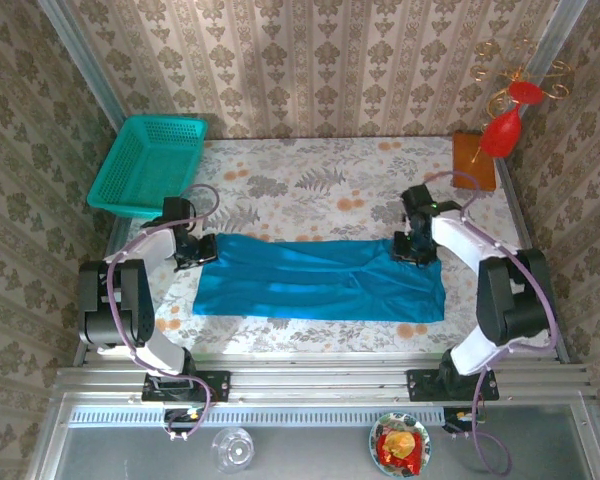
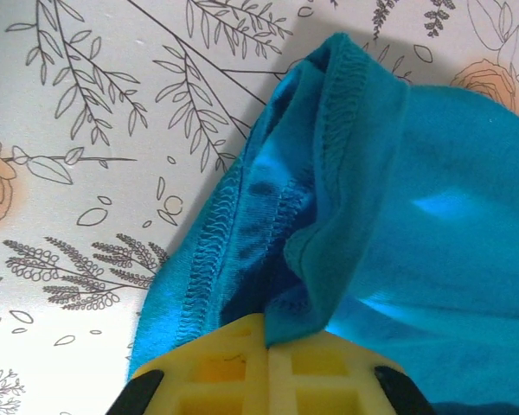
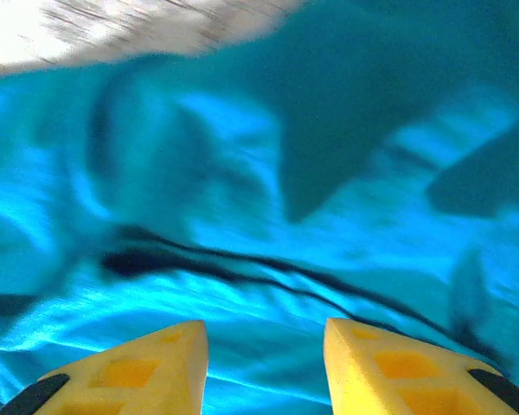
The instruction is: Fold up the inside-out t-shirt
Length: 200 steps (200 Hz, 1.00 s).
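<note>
The inside-out t-shirt (image 1: 320, 280) is bright blue and lies folded into a long band across the middle of the table. My left gripper (image 1: 187, 248) sits at its far-left corner. In the left wrist view its yellow jaws are shut on a pinch of the t-shirt (image 2: 372, 173), with the stitched hem showing to the left; the left gripper (image 2: 268, 339) holds that fold a little off the table. My right gripper (image 1: 416, 247) is at the shirt's far-right corner. Its fingers stand open over the rumpled t-shirt (image 3: 268, 199), the right gripper (image 3: 266, 333) having cloth below the gap.
A teal mesh basket (image 1: 147, 165) stands at the table's far-left corner. A brown block (image 1: 473, 160) and a red ornament (image 1: 502, 128) are at the far right. The floral tablecloth (image 1: 310, 180) lies bare beyond the shirt.
</note>
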Tool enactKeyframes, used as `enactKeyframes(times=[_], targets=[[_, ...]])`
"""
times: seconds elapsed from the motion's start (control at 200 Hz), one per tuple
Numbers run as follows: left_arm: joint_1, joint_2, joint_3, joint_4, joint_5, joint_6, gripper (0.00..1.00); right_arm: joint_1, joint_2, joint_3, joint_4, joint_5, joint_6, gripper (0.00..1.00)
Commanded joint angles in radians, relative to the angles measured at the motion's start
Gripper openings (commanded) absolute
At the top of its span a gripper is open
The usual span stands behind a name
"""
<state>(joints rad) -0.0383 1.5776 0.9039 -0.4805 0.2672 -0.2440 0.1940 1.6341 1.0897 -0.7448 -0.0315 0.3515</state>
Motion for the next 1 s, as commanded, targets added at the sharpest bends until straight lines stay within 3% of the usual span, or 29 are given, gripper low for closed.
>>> enactKeyframes(times=[0.0,0.17,0.315,0.565,0.855,0.995], targets=[[0.003,0.015,0.015,-0.003,0.025,-0.014,0.0,0.052,0.069,0.084,-0.041,-0.001,0.065,0.42],[0.003,0.014,0.012,-0.001,0.023,-0.014,0.0,0.074,0.138,0.138,-0.034,0.012,0.16,0.46],[0.003,0.017,0.009,-0.004,0.021,-0.014,0.0,0.08,0.17,0.144,-0.034,-0.007,0.169,0.44],[0.003,0.003,0.005,-0.013,0.015,-0.015,0.0,0.09,0.103,0.092,-0.062,0.006,0.188,0.31],[0.003,-0.012,0.0,-0.021,0.02,-0.015,0.0,0.091,0.053,0.05,-0.062,0.005,0.198,0.0],[0.011,-0.03,0.004,-0.027,0.05,-0.032,0.0,0.093,0.007,0.056,-0.081,0.016,0.201,0.0]])
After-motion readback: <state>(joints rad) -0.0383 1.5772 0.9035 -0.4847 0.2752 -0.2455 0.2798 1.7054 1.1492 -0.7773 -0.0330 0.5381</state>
